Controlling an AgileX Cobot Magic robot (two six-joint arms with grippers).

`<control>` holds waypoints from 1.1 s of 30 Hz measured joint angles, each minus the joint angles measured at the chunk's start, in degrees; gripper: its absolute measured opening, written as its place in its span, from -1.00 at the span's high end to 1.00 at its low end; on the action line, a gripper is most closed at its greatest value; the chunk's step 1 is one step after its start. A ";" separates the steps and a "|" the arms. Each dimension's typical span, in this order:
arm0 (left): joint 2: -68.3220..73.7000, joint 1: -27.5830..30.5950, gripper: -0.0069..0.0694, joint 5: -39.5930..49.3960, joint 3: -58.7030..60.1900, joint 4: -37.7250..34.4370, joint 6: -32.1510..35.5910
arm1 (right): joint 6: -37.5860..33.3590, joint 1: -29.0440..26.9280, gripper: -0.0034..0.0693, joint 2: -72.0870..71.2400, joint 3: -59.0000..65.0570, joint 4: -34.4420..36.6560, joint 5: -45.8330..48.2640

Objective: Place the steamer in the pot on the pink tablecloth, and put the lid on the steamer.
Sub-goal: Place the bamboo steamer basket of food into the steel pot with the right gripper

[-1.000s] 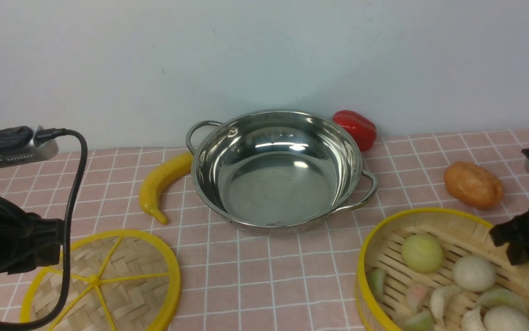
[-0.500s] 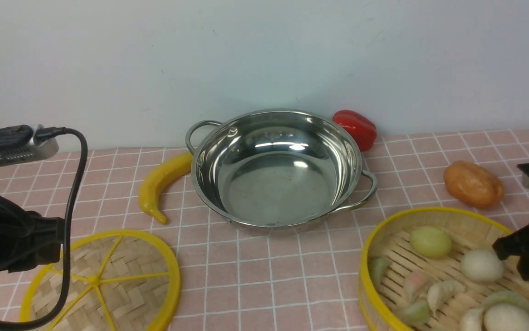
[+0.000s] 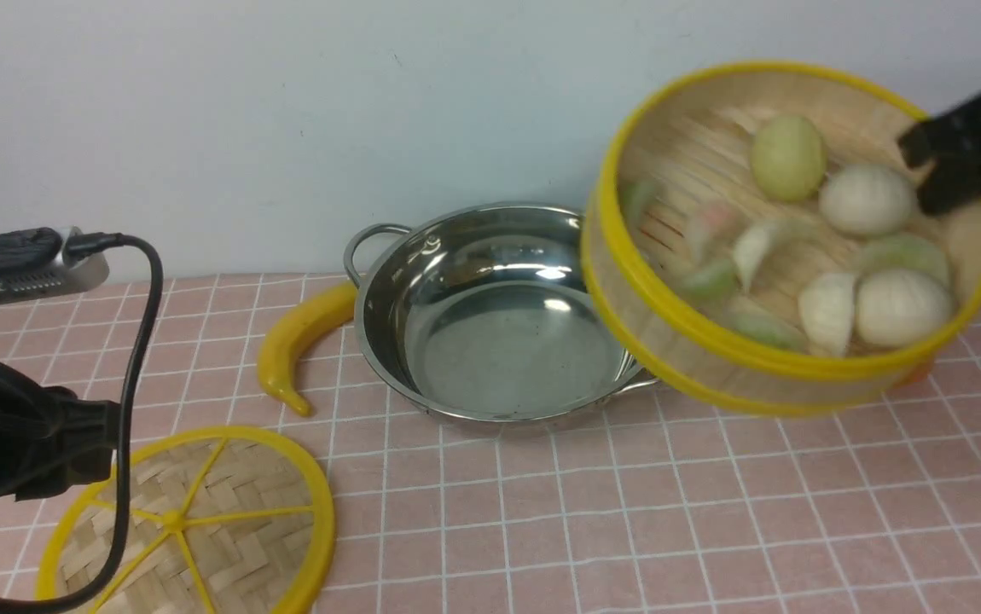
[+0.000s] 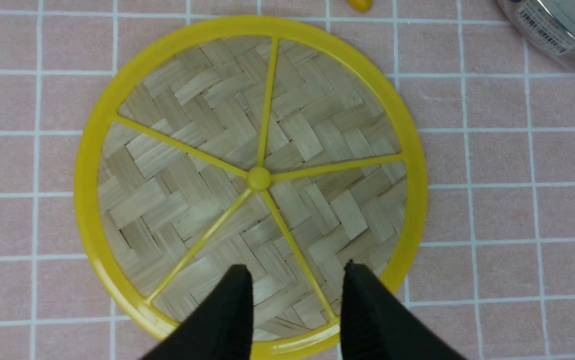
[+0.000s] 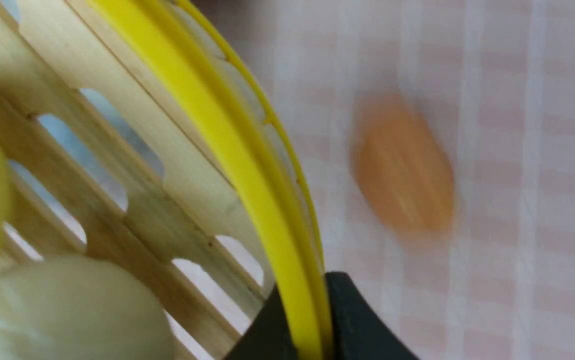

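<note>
The steamer [image 3: 678, 333], a bamboo basket with a yellow rim, hangs in the air at the right, tilted, its left edge over the pot's right rim. My right gripper [image 3: 917, 170] is shut on its far right rim; in the right wrist view the yellow rim [image 5: 227, 150] sits pinched between the black fingertips [image 5: 352, 320]. The empty steel pot [image 3: 507, 350] stands mid-table on the pink tablecloth [image 3: 627, 512]. The woven lid [image 3: 200, 520] lies flat at the front left. My left gripper [image 4: 296, 270] hovers open above the lid [image 4: 257, 177], holding nothing.
Several buns and dumplings [image 3: 866, 200] lie inside the steamer. A yellow banana [image 3: 298, 337] rests against the pot's left side. An orange, potato-like item [image 5: 402, 165] lies on the cloth under the raised steamer. The wall stands close behind the pot.
The right gripper closed on the steamer's rim, then lifted it off the cloth, up and left toward the pot, tilting it. The left arm and the lid stayed still.
</note>
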 joint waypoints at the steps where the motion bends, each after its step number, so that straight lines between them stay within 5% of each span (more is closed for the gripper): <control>1: 0.00 0.00 0.18 0.00 0.00 0.00 0.41 | 0.39 1.87 0.77 3.55 -4.95 0.47 0.42; 5: 0.00 0.00 0.18 0.00 0.00 0.00 0.96 | 2.86 8.13 0.77 17.22 -20.91 1.42 1.34; 13: 0.00 0.00 0.18 0.00 0.05 0.00 1.21 | 6.99 11.92 0.77 38.27 -42.42 0.31 1.34; 33: 0.00 0.00 0.18 -0.04 0.05 0.00 1.21 | 8.39 11.96 0.76 49.79 -44.42 -0.88 1.01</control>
